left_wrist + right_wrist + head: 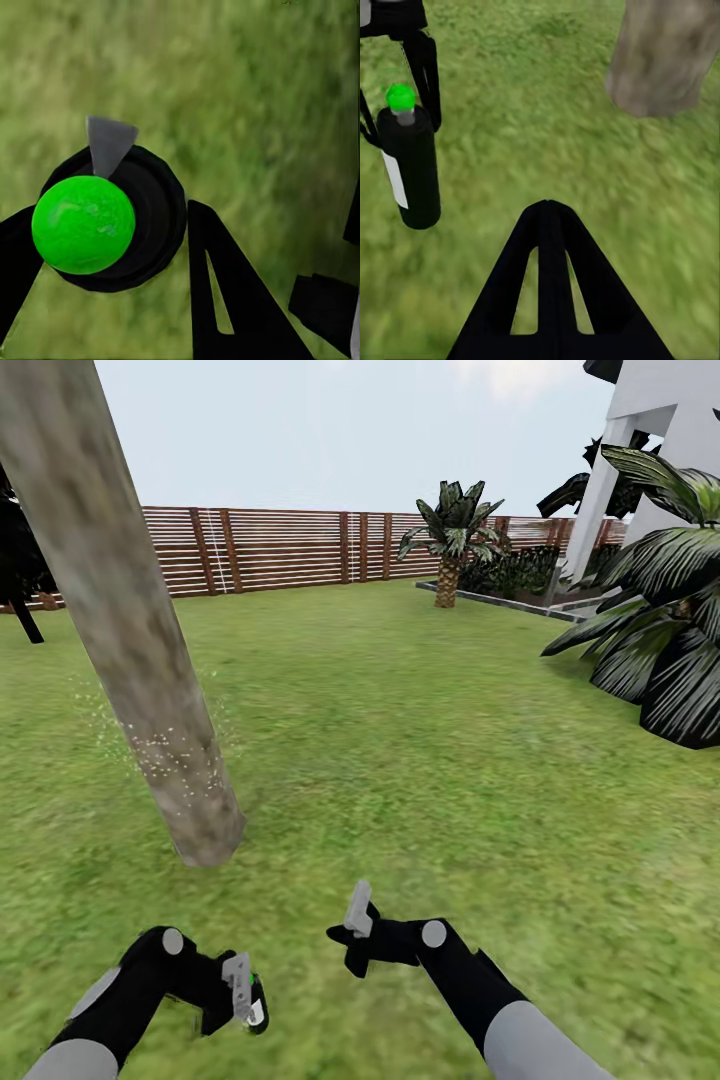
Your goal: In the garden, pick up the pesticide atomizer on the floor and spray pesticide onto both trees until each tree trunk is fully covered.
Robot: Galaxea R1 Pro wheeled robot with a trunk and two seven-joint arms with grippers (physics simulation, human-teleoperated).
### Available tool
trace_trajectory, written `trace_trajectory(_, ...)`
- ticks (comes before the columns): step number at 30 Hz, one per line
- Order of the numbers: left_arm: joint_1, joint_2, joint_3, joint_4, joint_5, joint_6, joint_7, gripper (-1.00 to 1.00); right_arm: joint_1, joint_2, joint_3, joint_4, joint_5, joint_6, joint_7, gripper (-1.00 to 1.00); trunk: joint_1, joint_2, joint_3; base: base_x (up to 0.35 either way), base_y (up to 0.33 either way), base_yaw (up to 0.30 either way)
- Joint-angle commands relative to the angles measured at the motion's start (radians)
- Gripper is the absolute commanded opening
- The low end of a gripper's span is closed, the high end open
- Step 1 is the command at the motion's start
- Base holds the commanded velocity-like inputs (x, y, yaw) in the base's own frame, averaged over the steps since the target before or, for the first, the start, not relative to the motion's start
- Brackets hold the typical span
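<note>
Atomizer [409,169] is off the lawn [420,740], clamped in left gripper [240,990]; speckled spray marks only the lower tree trunk [150,690], so coverage looks partial, second tree pending; right gripper [358,920] appears closed, empty.

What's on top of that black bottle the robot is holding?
A bright green round cap tops the black pesticide atomizer, held in the left gripper, with a grey nozzle beside it. Lawn lies beneath; the bottle's contents are hidden.
</note>
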Motion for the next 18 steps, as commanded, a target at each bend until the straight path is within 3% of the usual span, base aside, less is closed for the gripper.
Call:
trace_trajectory(1,-0.024,-0.015,0.002,0.000,-0.013,0.003,-0.005,-1.00,0.000,0.006,-0.001,0.000,0.012,-0.006,0.001,-1.00,0.000,0.000,-0.001,0.000,0.000,0.000)
trace_trajectory(7,-0.043,-0.033,0.002,-0.005,-0.016,0.003,0.006,-1.00,0.000,0.017,0.029,-0.001,0.013,-0.006,0.054,-1.00,0.000,0.000,-0.001,0.000,0.000,0.000)
trace_trajectory(11,-0.048,-0.038,0.002,-0.009,-0.042,0.004,0.007,-1.00,0.000,0.020,0.033,-0.001,0.012,-0.006,0.060,-1.00,0.000,0.000,-0.001,0.000,0.000,0.000)
trace_trajectory(18,-0.050,-0.055,0.003,-0.013,-0.048,0.003,0.008,-1.00,0.000,0.021,0.033,-0.001,0.012,-0.006,0.061,-1.00,0.000,0.000,-0.001,0.000,0.000,0.000)
